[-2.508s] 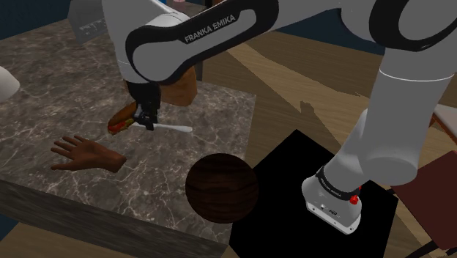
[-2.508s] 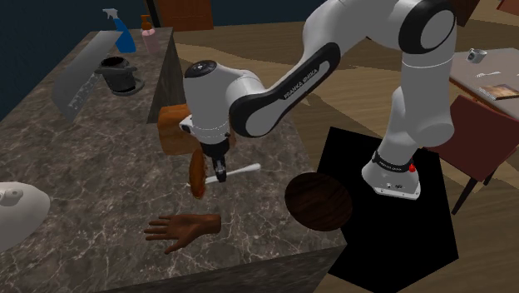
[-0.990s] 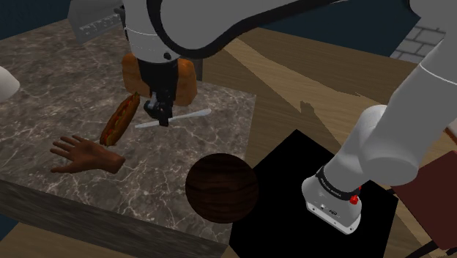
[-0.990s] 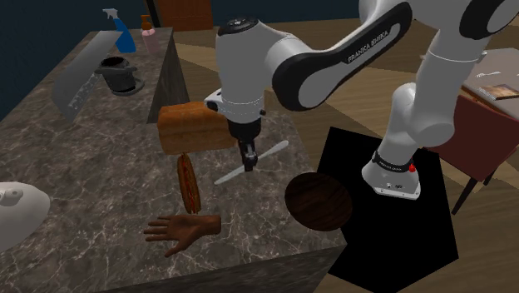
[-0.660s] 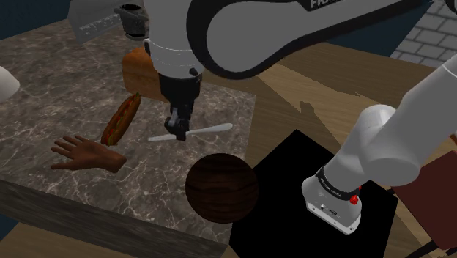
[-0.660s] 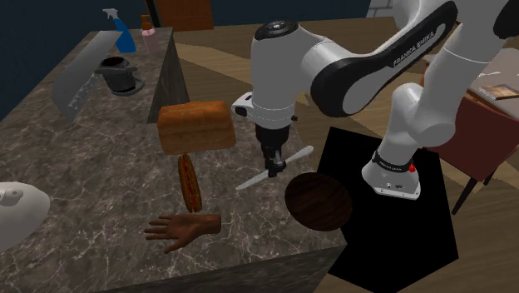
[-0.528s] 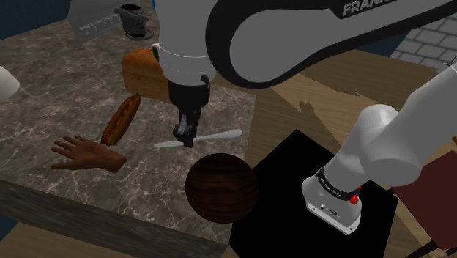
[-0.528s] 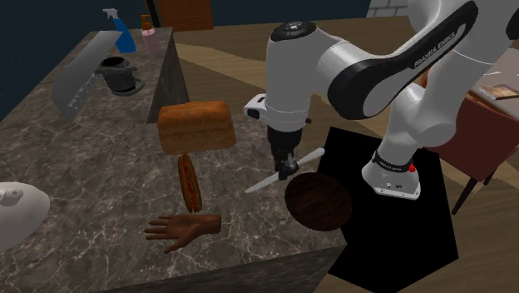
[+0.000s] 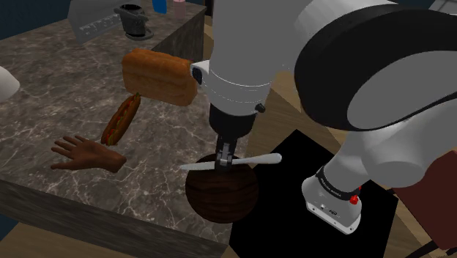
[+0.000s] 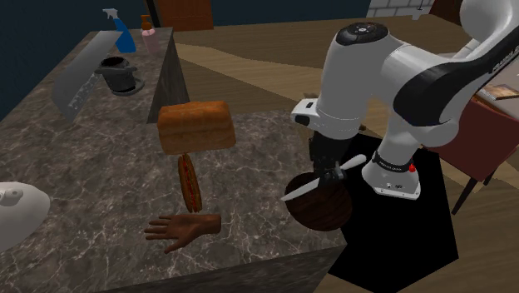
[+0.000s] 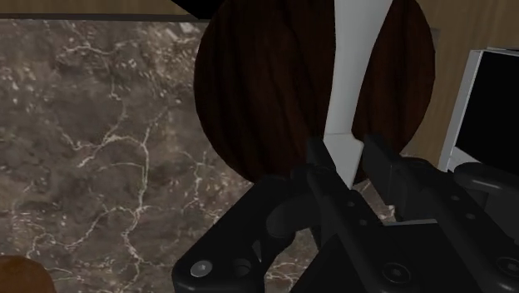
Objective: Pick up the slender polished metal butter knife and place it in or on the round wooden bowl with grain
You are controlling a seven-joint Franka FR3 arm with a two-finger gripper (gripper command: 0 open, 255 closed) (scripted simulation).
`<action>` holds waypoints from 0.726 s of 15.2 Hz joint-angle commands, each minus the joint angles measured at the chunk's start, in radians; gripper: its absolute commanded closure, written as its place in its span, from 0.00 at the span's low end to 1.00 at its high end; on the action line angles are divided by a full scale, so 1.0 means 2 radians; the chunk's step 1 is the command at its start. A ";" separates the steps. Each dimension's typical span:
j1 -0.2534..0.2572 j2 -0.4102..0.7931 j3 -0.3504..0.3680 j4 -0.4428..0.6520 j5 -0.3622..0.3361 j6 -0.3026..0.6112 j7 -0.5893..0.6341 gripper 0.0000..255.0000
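Marble bench (image 9: 58,80): black jaws, pinched on a pale butter knife (image 9: 258,159), hold it over the dark wooden bowl (image 9: 220,199) near its edge.

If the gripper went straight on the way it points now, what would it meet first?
Most likely the dark wooden bowl. The gripper, shut on the butter knife, points down into the bowl's inside with nothing between them. Its height above the bowl is hard to judge.
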 commanded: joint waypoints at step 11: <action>0.004 0.022 0.020 -0.061 0.009 0.083 0.005 1.00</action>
